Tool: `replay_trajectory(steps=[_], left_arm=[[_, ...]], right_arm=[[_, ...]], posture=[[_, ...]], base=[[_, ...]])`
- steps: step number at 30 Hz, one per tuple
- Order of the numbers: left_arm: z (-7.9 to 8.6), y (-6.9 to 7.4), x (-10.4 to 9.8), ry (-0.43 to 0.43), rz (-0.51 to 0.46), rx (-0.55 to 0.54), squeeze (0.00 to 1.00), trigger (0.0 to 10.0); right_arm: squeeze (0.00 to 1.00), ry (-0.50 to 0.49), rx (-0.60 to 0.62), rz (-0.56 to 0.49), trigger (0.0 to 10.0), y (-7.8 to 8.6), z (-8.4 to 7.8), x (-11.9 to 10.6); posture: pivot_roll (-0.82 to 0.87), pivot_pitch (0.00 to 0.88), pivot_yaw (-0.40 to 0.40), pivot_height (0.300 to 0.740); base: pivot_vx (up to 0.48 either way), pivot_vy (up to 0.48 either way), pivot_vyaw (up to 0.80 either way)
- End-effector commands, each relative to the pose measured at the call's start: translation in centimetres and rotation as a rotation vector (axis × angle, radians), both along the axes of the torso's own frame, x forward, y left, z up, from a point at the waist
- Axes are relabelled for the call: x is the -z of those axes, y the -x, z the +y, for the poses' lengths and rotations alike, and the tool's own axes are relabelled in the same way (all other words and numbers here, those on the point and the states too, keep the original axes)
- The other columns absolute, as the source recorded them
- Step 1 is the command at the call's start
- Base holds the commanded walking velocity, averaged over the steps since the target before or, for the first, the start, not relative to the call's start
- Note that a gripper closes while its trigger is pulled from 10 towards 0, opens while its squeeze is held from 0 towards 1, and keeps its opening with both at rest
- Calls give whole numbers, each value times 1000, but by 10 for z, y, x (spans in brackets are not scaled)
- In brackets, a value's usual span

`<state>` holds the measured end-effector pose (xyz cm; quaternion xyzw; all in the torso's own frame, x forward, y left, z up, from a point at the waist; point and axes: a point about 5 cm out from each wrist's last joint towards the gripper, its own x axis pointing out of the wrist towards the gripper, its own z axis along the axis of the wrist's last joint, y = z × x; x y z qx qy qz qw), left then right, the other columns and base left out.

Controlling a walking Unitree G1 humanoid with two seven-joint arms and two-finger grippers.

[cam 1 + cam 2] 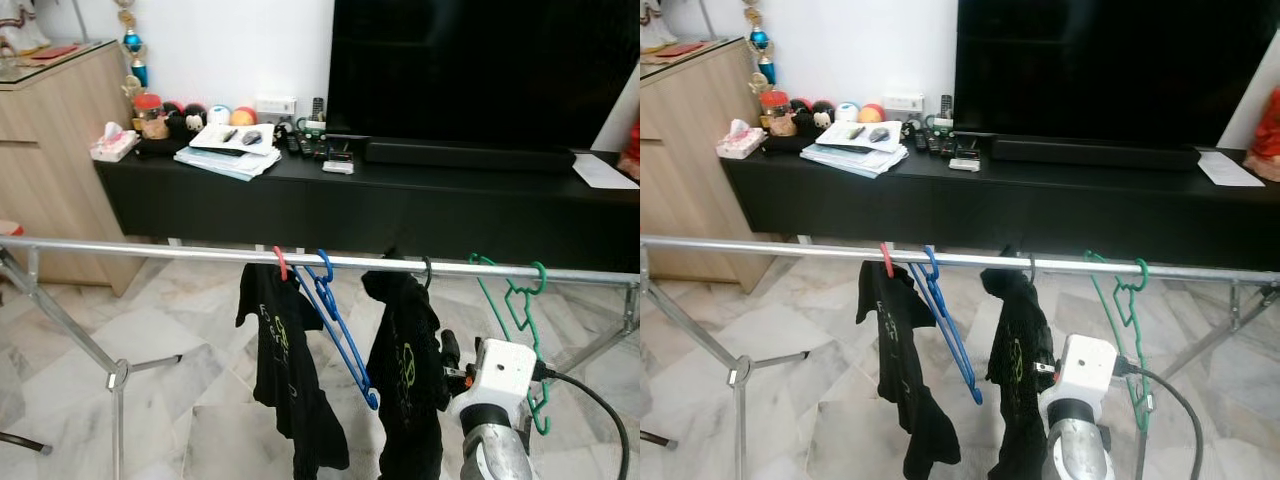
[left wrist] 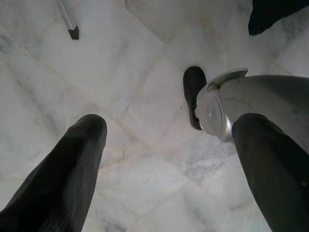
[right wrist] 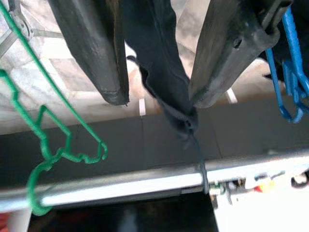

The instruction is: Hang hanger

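A silver clothes rail [image 1: 150,248] crosses the view at waist height. On it hang a red hanger carrying a black shirt [image 1: 285,370], a bare blue hanger [image 1: 338,325], a dark hanger [image 3: 203,169] carrying a second black shirt [image 1: 405,370], and a bare green hanger [image 1: 512,300]. My right gripper [image 3: 158,99] is raised just under the rail. It is open, with its fingers [image 3: 96,53] on either side of the second shirt's collar and not pressed on it. My left gripper [image 2: 174,159] hangs low, open, pointing at the floor.
Behind the rail stands a long black TV cabinet [image 1: 400,200] with a large dark screen [image 1: 480,70], papers and small items on it. A wooden sideboard [image 1: 50,150] is at the far left. The rack's legs [image 1: 118,375] spread over the marble floor. My own foot [image 2: 193,92] is below.
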<state>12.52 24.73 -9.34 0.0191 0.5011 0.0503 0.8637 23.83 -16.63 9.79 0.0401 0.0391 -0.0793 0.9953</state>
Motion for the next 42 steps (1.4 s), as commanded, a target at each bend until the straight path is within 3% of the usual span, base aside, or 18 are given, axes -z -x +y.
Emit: replay_trajectory(steps=[1,6,9,15,33,42], left_arm=[[7,3,-1,-10,-4,-19,0,10000],[11,5,-2,-23,3,-12,0,10000],[12,4,-2,-28,5,-6,0,10000],[9,-1,-3,-25,-9,-8,0,10000],[6,-3,-3,-12,-9,-10,0,10000],[3,-3,-2,5,-14,-8,0,10000]], right_arm=[[0,1,31,-69,10000,4,-6,-13],[0,33,93,-66,10000,31,-29,-8],[0,28,95,-40,10000,39,-31,-3],[0,22,64,-39,10000,37,-24,-3],[0,50,16,-57,10000,24,-21,-9],[0,57,0,-55,10000,27,-17,-8]], posture=[[-113,0,-8,740],[-137,0,7,740],[-144,0,8,740],[-138,0,5,740],[-139,0,-6,740],[-142,0,-11,740]], base=[[0,0,0],[0,0,0],[0,0,0],[0,0,0],[303,0,0],[141,0,0]])
